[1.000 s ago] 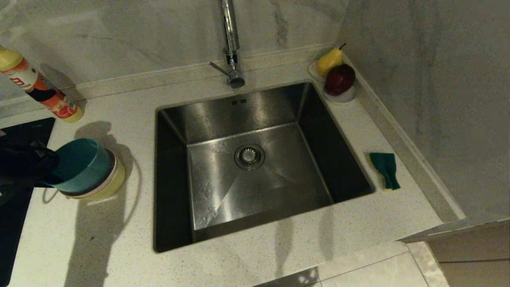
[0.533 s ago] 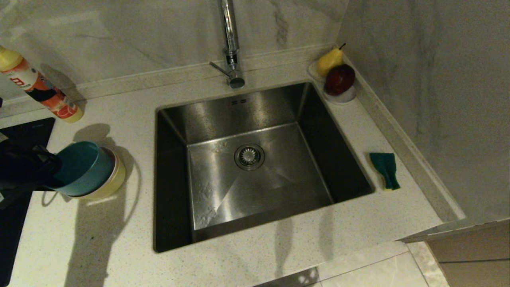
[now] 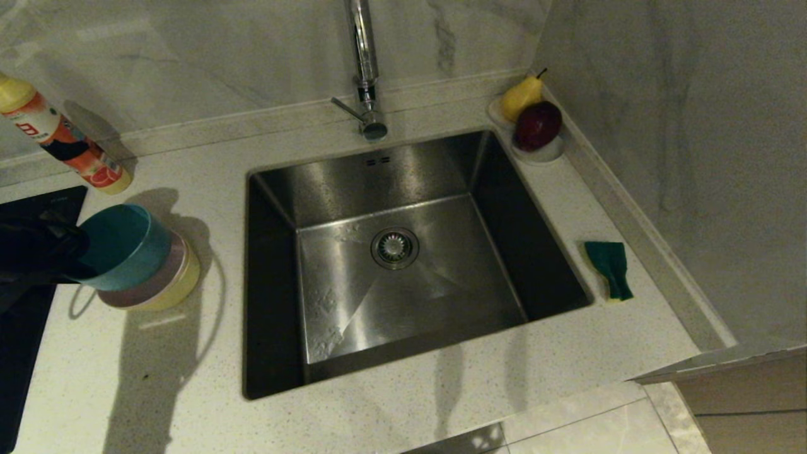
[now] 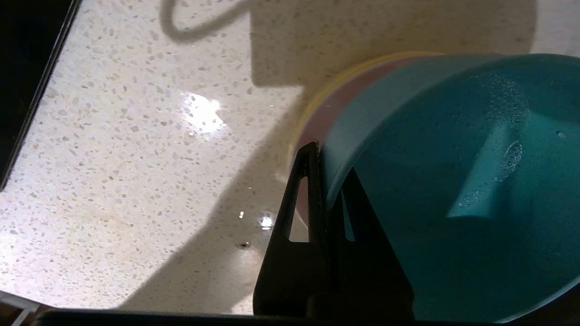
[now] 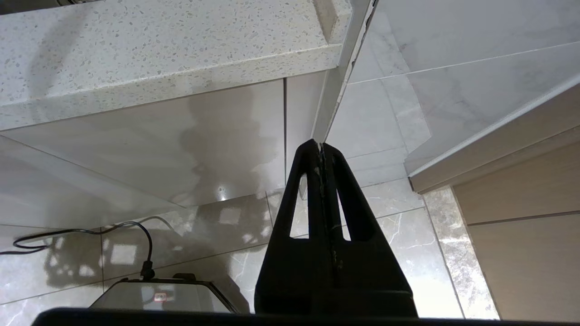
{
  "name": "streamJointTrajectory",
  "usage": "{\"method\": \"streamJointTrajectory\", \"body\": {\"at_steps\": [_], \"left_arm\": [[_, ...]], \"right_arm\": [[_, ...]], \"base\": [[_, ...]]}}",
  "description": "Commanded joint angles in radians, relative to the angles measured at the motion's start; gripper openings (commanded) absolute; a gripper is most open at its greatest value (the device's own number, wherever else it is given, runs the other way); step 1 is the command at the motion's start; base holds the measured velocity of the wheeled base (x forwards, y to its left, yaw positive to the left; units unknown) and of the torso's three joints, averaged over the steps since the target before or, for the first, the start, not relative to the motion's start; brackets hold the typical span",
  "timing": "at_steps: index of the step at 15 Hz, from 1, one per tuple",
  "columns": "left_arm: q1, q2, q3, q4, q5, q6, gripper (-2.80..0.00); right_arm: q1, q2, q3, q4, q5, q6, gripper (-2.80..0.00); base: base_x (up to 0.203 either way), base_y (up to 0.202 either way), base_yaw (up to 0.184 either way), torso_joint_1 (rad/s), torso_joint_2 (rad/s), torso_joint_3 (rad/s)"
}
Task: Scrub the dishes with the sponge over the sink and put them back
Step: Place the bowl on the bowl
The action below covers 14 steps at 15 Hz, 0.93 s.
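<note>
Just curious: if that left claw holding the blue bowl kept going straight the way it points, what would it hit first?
The left gripper, shut on the blue bowl's rim, points toward the sink. Past the bowl, probably the pink bowl beneath; depth is unclear.

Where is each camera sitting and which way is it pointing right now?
Head: high, looking down at the sink; left gripper at the left edge.
Left wrist: behind shut fingers pinching the blue bowl rim.
Right wrist: below the counter, right gripper shut, facing floor.
Shared: head and left wrist both show the bowl.
</note>
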Motion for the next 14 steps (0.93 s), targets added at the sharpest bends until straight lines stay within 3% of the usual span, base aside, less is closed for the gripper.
{"method": "streamJointTrajectory", "body": {"at_steps": [1, 6, 7, 14], "left_arm": [[0.000, -0.015, 0.000, 0.005, -0.001, -0.004, -2.80], [0.000, -0.004, 0.022, -0.003, 0.005, 0.001, -2.80], [0.000, -0.004, 0.022, -0.003, 0.006, 0.001, 0.00], [0.000, -0.052, -0.026, -0.001, -0.005, -0.024, 0.00]], "right_arm": [[0.000, 0.001, 0.000, 0.000, 0.000, 0.000, -2.80], [0.000, 0.001, 0.000, 0.000, 0.000, 0.000, -2.80], [0.000, 0.001, 0.000, 0.000, 0.000, 0.000, -2.80], [0.000, 0.001, 0.000, 0.000, 0.000, 0.000, -2.80]], "base": [[0.000, 0.000, 0.000, 0.000, 0.00, 0.000], [0.000, 0.000, 0.000, 0.000, 0.00, 0.000], [0.000, 0.000, 0.000, 0.000, 0.00, 0.000], [0.000, 0.000, 0.000, 0.000, 0.00, 0.000]]}}
